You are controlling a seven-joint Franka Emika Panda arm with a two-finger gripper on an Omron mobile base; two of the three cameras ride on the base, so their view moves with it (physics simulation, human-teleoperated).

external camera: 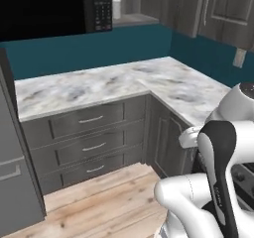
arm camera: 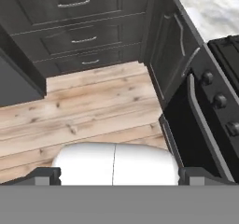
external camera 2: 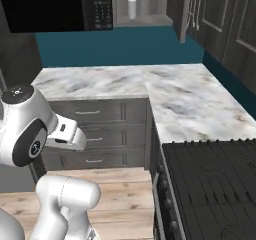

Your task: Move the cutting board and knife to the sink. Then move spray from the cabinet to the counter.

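High in the cabinet [external camera 2: 142, 19] stands the spray [external camera 2: 132, 4], light, rigid, best gripped mid-body; my claw [arm camera: 114, 174] is released.

counter [external camera: 99, 86]: marble (smooth) | floor [external camera: 99, 202]: wood planks | drawers [external camera: 87, 133]: grey wood-grain

Glossy white rounded arm [external camera: 198, 202] — black joint bands, grey caps
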